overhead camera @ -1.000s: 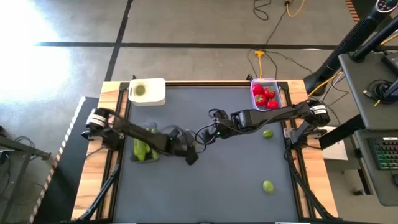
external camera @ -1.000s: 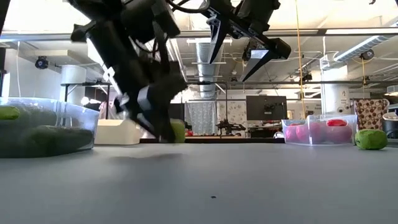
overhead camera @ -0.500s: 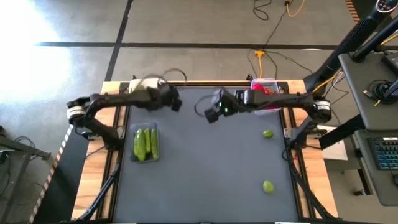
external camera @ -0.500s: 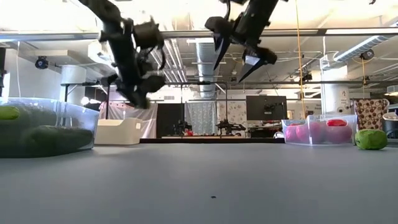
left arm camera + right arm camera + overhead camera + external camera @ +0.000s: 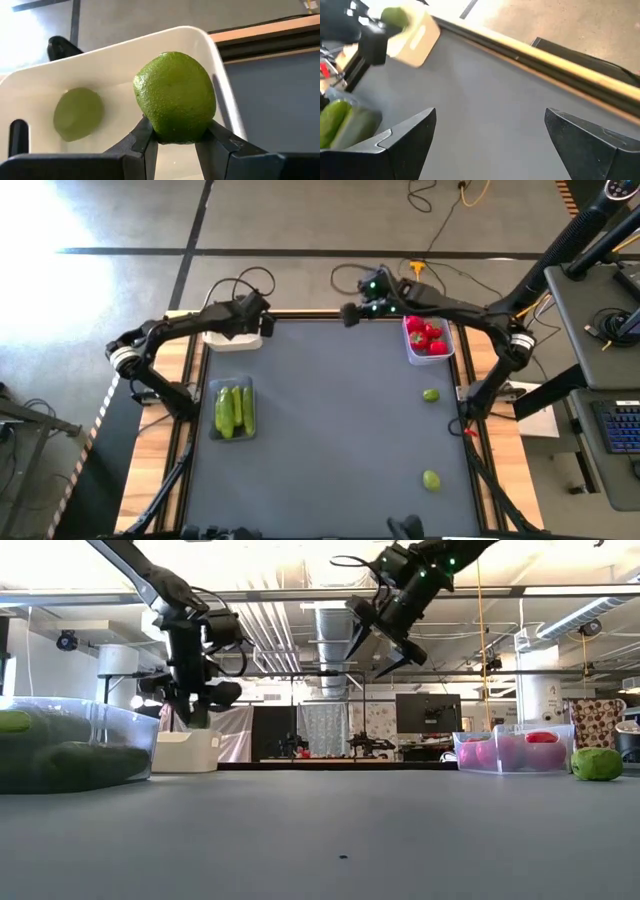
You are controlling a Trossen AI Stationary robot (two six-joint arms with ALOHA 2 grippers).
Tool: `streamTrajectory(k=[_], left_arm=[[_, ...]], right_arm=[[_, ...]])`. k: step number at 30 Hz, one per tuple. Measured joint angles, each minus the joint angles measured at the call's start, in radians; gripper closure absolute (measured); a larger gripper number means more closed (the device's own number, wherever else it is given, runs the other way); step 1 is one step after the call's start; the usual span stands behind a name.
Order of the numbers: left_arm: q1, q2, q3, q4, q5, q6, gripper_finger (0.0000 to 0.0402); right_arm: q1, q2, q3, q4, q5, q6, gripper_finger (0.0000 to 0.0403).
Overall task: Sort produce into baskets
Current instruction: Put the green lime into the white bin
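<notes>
Left gripper [image 5: 176,142] pinching round green lime [image 5: 175,97] over white tub [image 5: 210,42] at table's far-left corner; judged light, firm, roll-prone; right gripper [image 5: 490,137] spread wide, empty.

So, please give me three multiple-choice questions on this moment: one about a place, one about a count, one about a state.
1. Where is the left gripper?
A) over the white tub
B) over the pods
C) over the red pieces

2. How many limes lie loose on the table?
A) none
B) two
C) four

3. How is the right gripper?
A) shut on a lime
B) shut on a pod
C) open, empty

Answers:
1 A: the left wrist view shows the tub just behind its held lime.
2 B: both lie near the table's right edge.
3 C: its fingers stand wide apart with nothing between.
</notes>
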Motion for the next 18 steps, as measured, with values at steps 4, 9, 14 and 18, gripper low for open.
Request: streamTrajectory(k=[4, 9, 14, 18], left_arm=[[0.046, 0.031, 0.000, -0.036, 0.000, -0.057, 0.0310], [0.105, 0.092, 0.000, -0.025, 0.003, -0.053, 0.0301], [0.143, 0.144, 0.004, -0.021, 0.067, -0.038, 0.0265], [0.149, 0.148, 0.004, -0.025, 0.104, -0.046, 0.0228]], right_arm=[[-0.077, 0.000, 0.000, 0.018, -0.059, -0.043, 0.0037], [-0.133, 0.000, 0.000, 0.048, -0.092, -0.100, 0.0037], [-0.142, 0.001, 0.000, 0.117, -0.093, -0.156, 0.0037], [-0.143, 0.001, 0.006, 0.134, -0.097, -0.166, 0.0037]])
